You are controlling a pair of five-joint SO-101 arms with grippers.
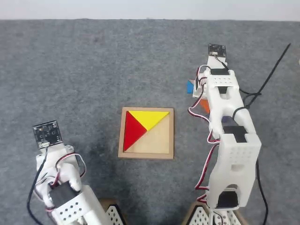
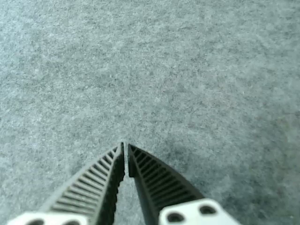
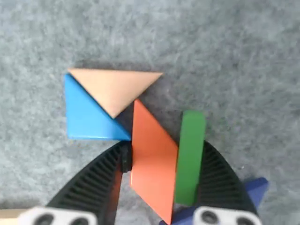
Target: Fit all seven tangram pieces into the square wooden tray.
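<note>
Square wooden tray (image 1: 146,156) lying at centre of high view, holding yellow triangle (image 1: 149,118) and red triangle (image 1: 132,130), edges touching. Right arm stretching up right side of frame. Right gripper (image 3: 164,147) partly open, orange parallelogram (image 3: 152,164) and green piece (image 3: 190,154) sitting between fingers; cannot tell whether squeezing. Blue triangle (image 3: 86,117) and tan triangle (image 3: 115,89) lying just beyond, touching. Left gripper (image 2: 125,146) hovering over grey carpet (image 2: 187,70) at lower left, fingers nearly together, holding nothing.
</note>
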